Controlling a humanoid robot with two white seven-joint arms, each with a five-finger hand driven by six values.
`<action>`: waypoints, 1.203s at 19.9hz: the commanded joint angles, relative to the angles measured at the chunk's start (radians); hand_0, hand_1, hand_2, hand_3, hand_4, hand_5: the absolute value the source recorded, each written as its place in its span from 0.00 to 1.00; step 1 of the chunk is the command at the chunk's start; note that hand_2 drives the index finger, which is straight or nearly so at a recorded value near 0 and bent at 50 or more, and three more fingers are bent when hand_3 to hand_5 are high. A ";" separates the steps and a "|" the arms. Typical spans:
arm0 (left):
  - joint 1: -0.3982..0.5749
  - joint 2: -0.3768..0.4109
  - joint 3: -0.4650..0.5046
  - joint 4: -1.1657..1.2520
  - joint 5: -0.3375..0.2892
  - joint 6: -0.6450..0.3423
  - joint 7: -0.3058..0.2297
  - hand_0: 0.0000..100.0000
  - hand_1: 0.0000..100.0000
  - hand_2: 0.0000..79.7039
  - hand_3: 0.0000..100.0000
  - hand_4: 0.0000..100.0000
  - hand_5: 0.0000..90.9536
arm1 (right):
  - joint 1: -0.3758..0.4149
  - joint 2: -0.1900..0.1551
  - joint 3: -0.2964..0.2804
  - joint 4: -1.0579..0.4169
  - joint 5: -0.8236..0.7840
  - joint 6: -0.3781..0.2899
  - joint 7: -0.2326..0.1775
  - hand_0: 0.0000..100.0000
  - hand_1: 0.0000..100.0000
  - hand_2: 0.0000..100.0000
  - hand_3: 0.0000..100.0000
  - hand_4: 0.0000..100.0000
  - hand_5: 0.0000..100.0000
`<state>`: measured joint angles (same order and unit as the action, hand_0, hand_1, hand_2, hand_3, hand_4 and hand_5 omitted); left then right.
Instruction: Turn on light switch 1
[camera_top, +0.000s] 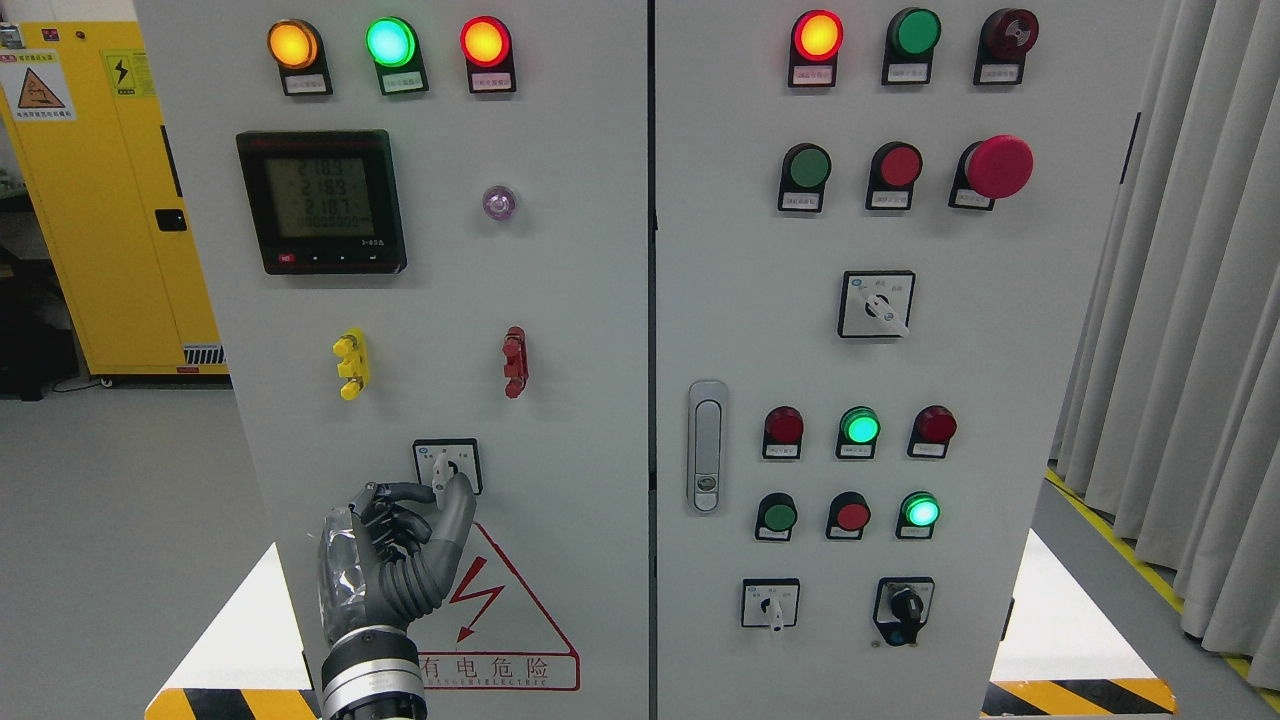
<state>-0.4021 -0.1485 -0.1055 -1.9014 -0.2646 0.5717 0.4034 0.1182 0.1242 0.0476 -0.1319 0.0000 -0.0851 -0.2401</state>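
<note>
White switch: small rotary selector in a square plate, low on the left door, just above the red warning triangle.
Left hand: grey, comes up from the bottom edge; thumb and index finger pinch the knob of the switch, the other fingers are curled below it.
Handle of knob: points about straight up.
Near things: yellow clip and red clip above the switch; dark meter higher.
Left door lamps: orange, green and red, all lit.
Right door: more buttons, selectors, grey latch.
Far left: yellow cabinet.
</note>
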 joint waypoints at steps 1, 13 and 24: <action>-0.004 0.000 0.000 0.007 0.001 0.001 0.000 0.22 0.63 0.74 0.91 0.94 0.99 | 0.000 0.000 0.000 0.000 -0.029 0.001 0.001 0.00 0.50 0.04 0.00 0.00 0.00; -0.017 -0.002 0.000 0.022 0.001 0.007 0.000 0.23 0.63 0.75 0.92 0.94 0.99 | 0.000 0.000 0.000 0.000 -0.029 0.001 0.001 0.00 0.50 0.04 0.00 0.00 0.00; -0.018 -0.002 0.000 0.027 0.001 0.007 0.000 0.24 0.62 0.76 0.92 0.94 0.99 | 0.000 0.000 0.000 0.000 -0.029 0.001 0.001 0.00 0.50 0.04 0.00 0.00 0.00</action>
<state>-0.4191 -0.1500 -0.1058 -1.8816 -0.2638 0.5782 0.4043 0.1182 0.1243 0.0476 -0.1319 0.0000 -0.0851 -0.2401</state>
